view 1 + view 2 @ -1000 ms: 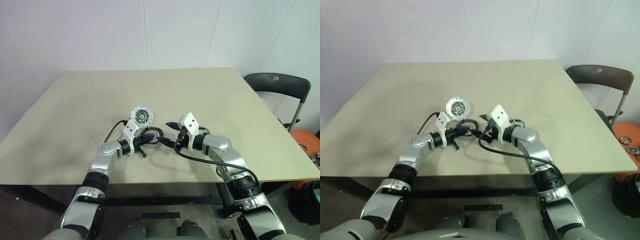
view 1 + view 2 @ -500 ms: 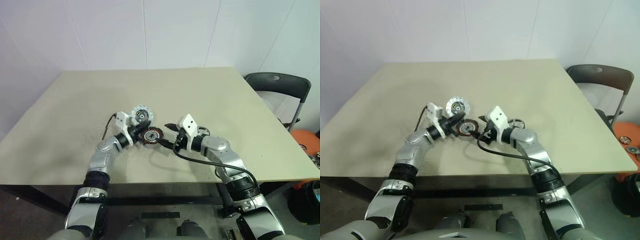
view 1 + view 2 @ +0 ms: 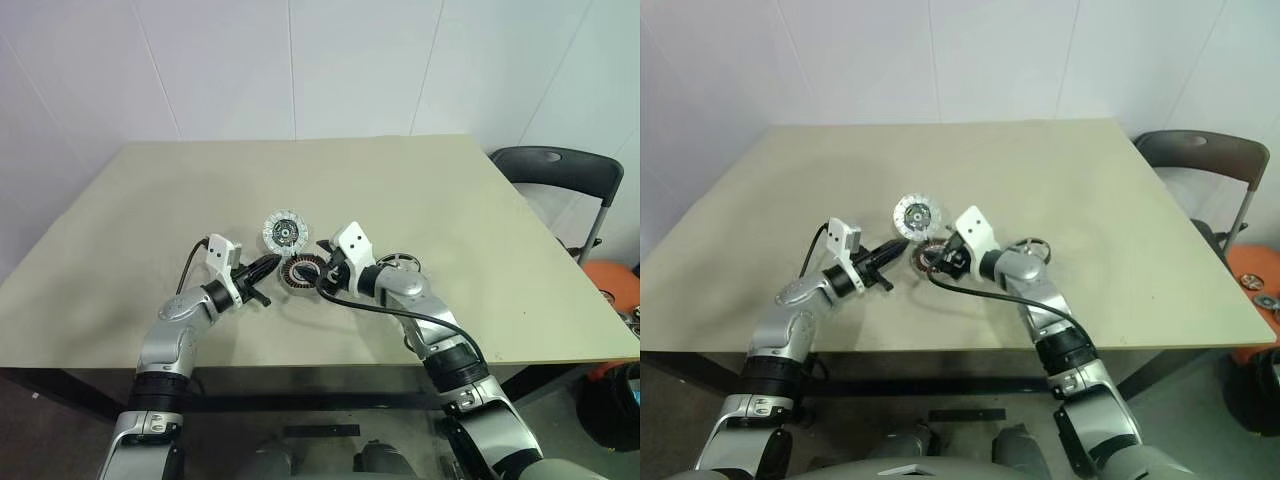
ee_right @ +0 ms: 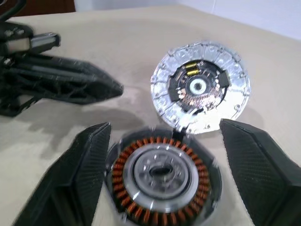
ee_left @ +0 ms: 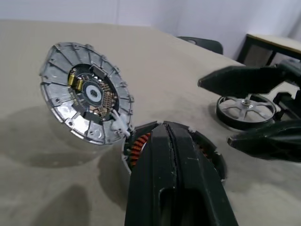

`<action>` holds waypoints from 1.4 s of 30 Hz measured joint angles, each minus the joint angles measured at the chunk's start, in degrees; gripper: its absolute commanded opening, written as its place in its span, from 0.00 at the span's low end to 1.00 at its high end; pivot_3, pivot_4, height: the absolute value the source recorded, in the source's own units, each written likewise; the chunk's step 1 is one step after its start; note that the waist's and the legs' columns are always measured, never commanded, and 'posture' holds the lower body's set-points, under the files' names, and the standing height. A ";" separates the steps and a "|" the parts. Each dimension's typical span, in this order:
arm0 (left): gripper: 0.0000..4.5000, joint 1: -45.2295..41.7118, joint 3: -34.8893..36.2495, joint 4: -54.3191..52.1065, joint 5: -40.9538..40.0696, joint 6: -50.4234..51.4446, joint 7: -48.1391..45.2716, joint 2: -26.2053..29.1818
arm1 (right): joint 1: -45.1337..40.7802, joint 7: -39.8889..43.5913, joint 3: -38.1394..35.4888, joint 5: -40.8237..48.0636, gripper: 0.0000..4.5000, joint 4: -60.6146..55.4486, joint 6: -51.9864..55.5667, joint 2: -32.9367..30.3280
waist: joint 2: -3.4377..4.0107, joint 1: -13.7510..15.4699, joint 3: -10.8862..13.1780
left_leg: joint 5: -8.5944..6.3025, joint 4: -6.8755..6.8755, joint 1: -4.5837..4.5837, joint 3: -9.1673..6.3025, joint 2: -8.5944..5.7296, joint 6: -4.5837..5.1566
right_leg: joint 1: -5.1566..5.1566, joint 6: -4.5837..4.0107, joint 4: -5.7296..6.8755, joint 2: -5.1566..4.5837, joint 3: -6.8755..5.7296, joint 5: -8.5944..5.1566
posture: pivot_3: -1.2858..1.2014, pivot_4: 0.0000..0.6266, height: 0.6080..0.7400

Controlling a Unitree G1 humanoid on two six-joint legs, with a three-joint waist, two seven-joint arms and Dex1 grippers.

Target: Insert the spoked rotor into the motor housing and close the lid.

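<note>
The motor housing (image 3: pixel 301 273) sits on the beige desk (image 3: pixel 440 190) near its middle, its ring of copper-brown windings facing up around a silvery centre; the lid (image 3: pixel 284 231) stands open, tilted up on edge at the housing's far side and joined to its rim, its inner face with dark centre and small yellow marks showing; the spoked rotor (image 3: pixel 398 263) lies flat on the desk to the right of the housing, apart from it, behind the right forearm; the left pincer (image 3: pixel 262 268) has its two black fingers pressed together, empty, pointing at the housing from the left and just short of it; the right pincer (image 4: pixel 162 169) stands with fingers apart, both above the desk at the housing's right, not yet closed on it; a dark chair (image 3: pixel 556 170) stands beyond the desk's right corner.
</note>
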 measured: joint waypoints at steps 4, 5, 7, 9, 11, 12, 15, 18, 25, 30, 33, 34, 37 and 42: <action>0.00 0.44 1.13 -1.11 -0.17 -0.02 1.16 0.05 | -1.62 -0.70 1.24 -1.68 0.34 3.02 -1.90 1.21 | 0.00 -0.07 0.00 | 0.00 0.00 0.00 0.00 0.00 0.00 | 0.00 0.00 0.00 0.01 0.00 0.00 | 0.52 0.00 1.00; 0.00 0.46 1.52 -1.32 -0.29 -0.02 1.43 0.18 | -1.90 -0.81 1.61 -2.25 0.27 3.67 -2.43 1.45 | 0.01 -0.10 0.00 | 0.00 0.00 0.01 0.00 0.01 0.00 | 0.00 0.00 0.01 0.01 0.00 0.00 | 0.52 0.00 1.00; 0.00 0.78 2.38 -2.39 -1.31 0.01 1.56 0.67 | -2.81 -1.46 2.33 -3.52 0.11 5.90 -3.42 2.38 | 0.01 -0.30 0.00 | 0.00 -0.01 0.00 0.01 0.01 0.00 | -0.03 0.00 0.01 0.01 0.01 0.00 | 0.52 0.00 1.00; 0.00 1.85 3.42 -4.34 -2.35 0.14 1.48 1.12 | -3.84 -2.35 2.98 -4.74 0.01 7.64 -3.85 3.18 | 0.01 -0.42 0.00 | 0.00 -0.06 0.01 0.04 0.02 0.00 | -0.05 -0.01 0.01 0.02 0.05 0.00 | 0.52 0.00 1.00; 0.00 3.36 4.10 -6.43 -3.26 0.48 1.33 2.06 | -4.91 -3.47 3.61 -6.23 0.01 9.48 -4.23 4.06 | 0.01 -0.37 0.00 | 0.00 -0.10 0.00 0.04 0.02 0.00 | -0.07 -0.01 0.01 0.02 0.06 0.00 | 0.52 0.00 1.00; 0.00 4.34 4.55 -7.39 -3.75 0.74 1.30 2.54 | -5.33 -4.01 3.89 -6.74 0.01 10.18 -4.42 4.71 | 0.01 -0.37 0.00 | 0.00 -0.13 0.00 0.04 0.02 0.00 | -0.08 -0.01 0.01 0.02 0.06 0.00 | 0.52 0.00 1.00; 0.00 6.31 5.39 -8.59 -4.32 1.03 1.39 3.28 | -6.30 -5.43 4.70 -8.36 0.01 11.84 -5.48 6.21 | 0.02 -0.33 0.01 | 0.00 -0.12 0.01 0.04 0.02 -0.01 | -0.09 -0.02 0.01 0.02 0.07 0.00 | 0.52 0.00 1.00; 0.00 7.44 5.93 -9.63 -4.77 1.21 1.82 3.60 | -7.15 -6.87 5.13 -9.91 0.01 12.94 -5.89 6.70 | 0.02 -0.06 0.01 | 0.00 -0.10 0.00 0.03 0.01 -0.02 | -0.07 -0.03 0.01 0.02 0.06 0.00 | 0.52 0.00 1.00; 0.00 8.43 6.08 -11.48 -4.98 1.25 2.69 3.69 | -8.37 -8.52 6.83 -14.84 0.01 17.53 -6.32 4.62 | 0.03 -0.19 0.02 | 0.00 -0.17 0.00 0.05 0.01 -0.02 | -0.12 -0.04 0.00 0.02 0.07 -0.01 | 0.52 0.00 1.00; 0.00 8.51 6.02 -12.25 -4.99 1.30 3.25 3.69 | -8.42 -8.48 6.90 -16.24 0.01 18.65 -6.11 3.73 | 0.04 -0.36 0.02 | 0.00 -0.18 0.00 0.06 0.02 -0.02 | -0.12 -0.04 0.00 0.03 0.09 -0.01 | 0.52 0.00 1.00; 0.00 8.51 6.02 -12.24 -4.98 1.30 3.26 3.74 | -8.41 -7.96 6.90 -16.42 0.01 18.65 -5.68 3.39 | 0.04 -0.31 0.02 | 0.01 -0.18 0.00 0.06 0.02 -0.02 | -0.12 -0.04 0.00 0.03 0.09 -0.01 | 0.52 0.00 1.00; 0.00 8.51 6.02 -12.24 -4.98 1.30 3.26 3.81 | -8.42 -7.67 6.88 -16.41 0.01 18.64 -5.56 3.24 | 0.04 -0.31 0.02 | 0.00 -0.18 0.00 0.06 0.02 -0.02 | -0.12 -0.04 0.00 0.03 0.09 -0.01 | 0.52 0.00 1.00; 0.00 8.47 6.02 -12.17 -4.95 1.29 3.25 3.97 | -8.25 -5.15 6.30 -15.39 0.01 17.92 -5.00 3.13 | 0.03 -0.34 0.02 | 0.00 -0.18 0.01 0.06 0.02 -0.02 | -0.11 -0.04 0.00 0.03 0.09 -0.01 | 0.52 0.00 1.00; 0.00 8.34 5.62 -11.82 -4.88 1.28 3.23 3.94 | -7.44 -2.94 5.29 -14.10 0.01 15.55 -3.55 3.18 | 0.03 -0.54 0.02 | 0.00 -0.21 0.00 0.07 0.06 -0.02 | -0.14 -0.04 0.00 0.05 0.10 -0.01 | 0.52 0.00 1.00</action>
